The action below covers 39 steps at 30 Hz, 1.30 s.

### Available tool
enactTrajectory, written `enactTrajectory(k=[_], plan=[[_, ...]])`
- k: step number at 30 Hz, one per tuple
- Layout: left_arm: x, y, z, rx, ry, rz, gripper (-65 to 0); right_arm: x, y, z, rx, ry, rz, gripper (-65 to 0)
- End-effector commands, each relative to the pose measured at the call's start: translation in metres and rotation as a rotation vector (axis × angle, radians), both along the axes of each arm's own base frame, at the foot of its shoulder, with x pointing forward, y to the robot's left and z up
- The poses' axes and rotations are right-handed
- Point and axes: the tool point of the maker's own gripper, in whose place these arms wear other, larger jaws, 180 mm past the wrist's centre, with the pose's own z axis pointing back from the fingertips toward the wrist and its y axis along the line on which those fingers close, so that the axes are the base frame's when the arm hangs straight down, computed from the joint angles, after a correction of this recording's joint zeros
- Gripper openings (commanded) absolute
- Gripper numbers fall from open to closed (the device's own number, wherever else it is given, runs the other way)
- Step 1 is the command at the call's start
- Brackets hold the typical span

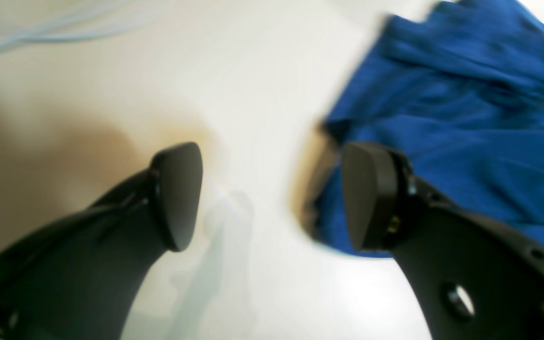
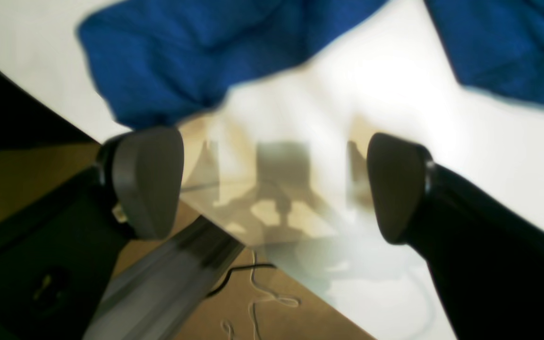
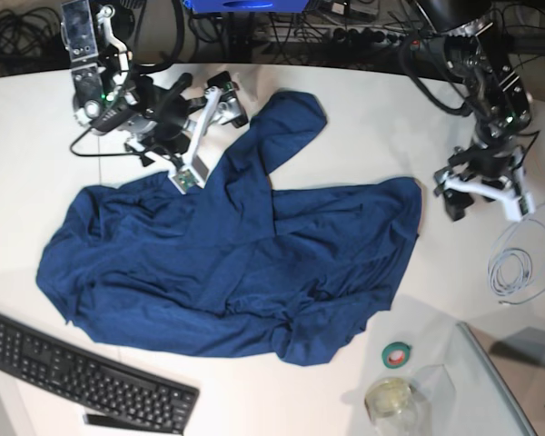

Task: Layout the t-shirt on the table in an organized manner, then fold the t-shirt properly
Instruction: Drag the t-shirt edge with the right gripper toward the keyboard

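Both open tools [image 1: 272,196] [image 2: 274,184] flank the t-shirt [image 3: 227,272]

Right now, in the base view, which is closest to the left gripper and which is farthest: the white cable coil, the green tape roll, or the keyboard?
From the left gripper, on this view's right:
1. White cable coil, just below it near the right edge.
2. Green tape roll, lower and toward the middle.
3. Keyboard, far across in the bottom-left corner, beyond the t-shirt.

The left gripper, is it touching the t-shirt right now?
Apart. In the base view the left gripper sits over bare table, with white tabletop showing between it and the t-shirt; its fingers are spread and empty.
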Motion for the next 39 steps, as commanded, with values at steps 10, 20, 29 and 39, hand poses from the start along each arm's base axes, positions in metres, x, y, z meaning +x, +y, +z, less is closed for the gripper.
enactTrajectory(k=[10,20,29,39], plan=[[-0.07,0.075,0.029,0.125,-0.011,0.168,-20.9,-0.014,0.063,-0.025,0.056,0.046,0.07,-7.4],[-0.087,0.082,0.025,0.123,0.001,0.132,-20.9,0.001,0.071,-0.036,0.065,0.04,0.06,-65.0],[-0.084,0.081,0.025,0.12,-0.003,0.128,-20.9,0.082,0.041,0.058,-0.008,-0.248,0.119,-65.0],[-0.083,0.079,0.025,0.118,-0.003,0.124,-20.9,0.315,-0.08,0.216,-0.124,-0.688,-0.167,-63.0]])
